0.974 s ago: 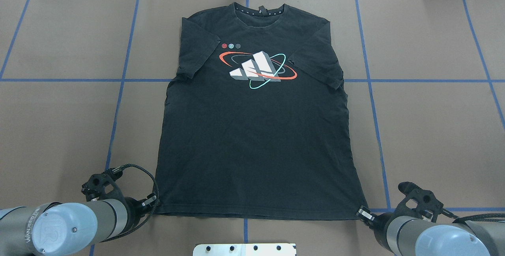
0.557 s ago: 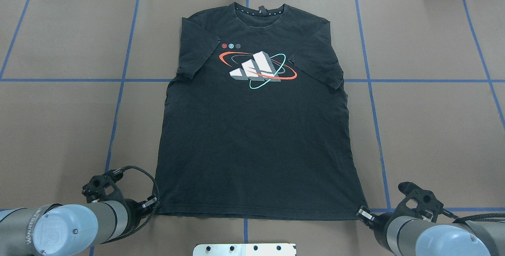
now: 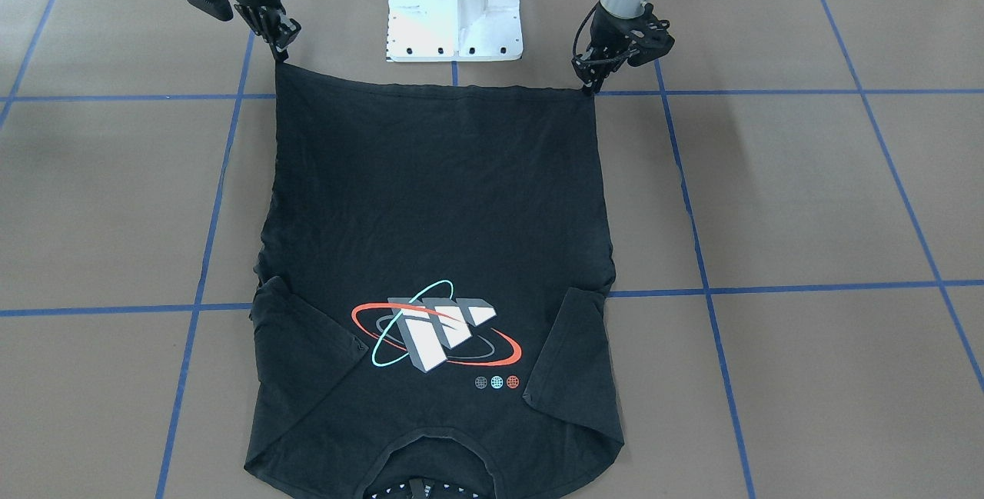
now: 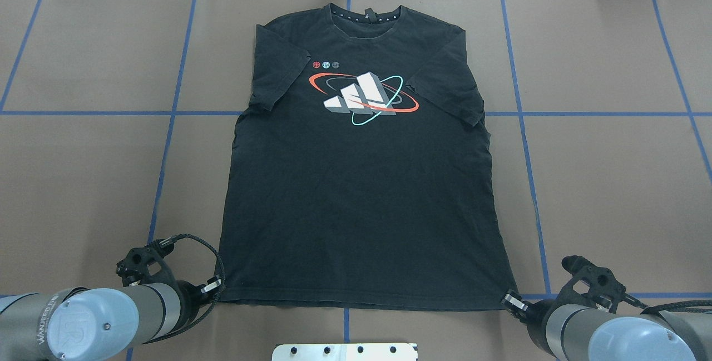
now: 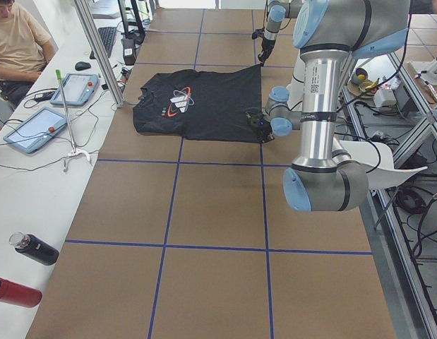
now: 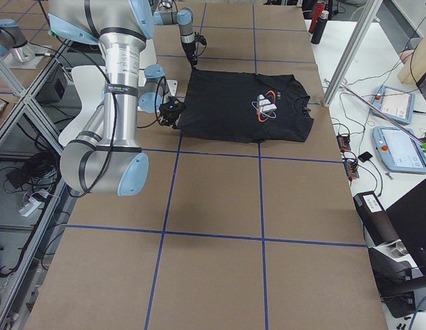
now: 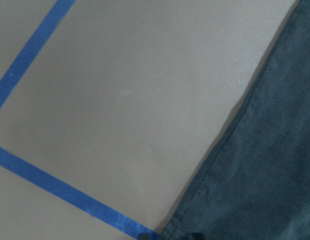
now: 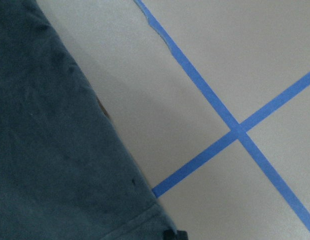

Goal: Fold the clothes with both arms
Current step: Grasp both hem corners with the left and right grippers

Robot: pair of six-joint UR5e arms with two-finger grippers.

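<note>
Where the brown worktop (image 4: 612, 183) is ruled into squares by blue tape lines (image 4: 167, 144), one item lies at its middle: a black short-sleeved T-shirt (image 4: 356, 199).

- T-shirt: spread flat, printed side up, collar (image 4: 364, 13) at the far edge from the robot and hem along the near edge. Both sleeves lie folded inward over the body. The fabric is lightly creased across the lower half.
- Graphic (image 4: 361, 97): white and grey block shapes crossed by a red ring and a cyan ring, on the chest. Three small dots (image 4: 326, 64) sit just above it.
- Left arm (image 4: 94, 322): silver-grey tube with a light blue cap, reaching to the hem corner on its own side. Its jaws are still partly open, closing on that corner, low against the worktop.
- Right arm (image 4: 601, 333): same build, at the opposite hem corner. Its jaws are pinched narrow on the cloth there.
- White pedestal base (image 3: 455, 3): just behind the hem, midway between the two arms.
- Wrist views: each shows one side seam of the shirt beside bare worktop and tape.
- Side bench: a seated person (image 5: 17, 42) and two bottles (image 5: 34, 248).
</note>
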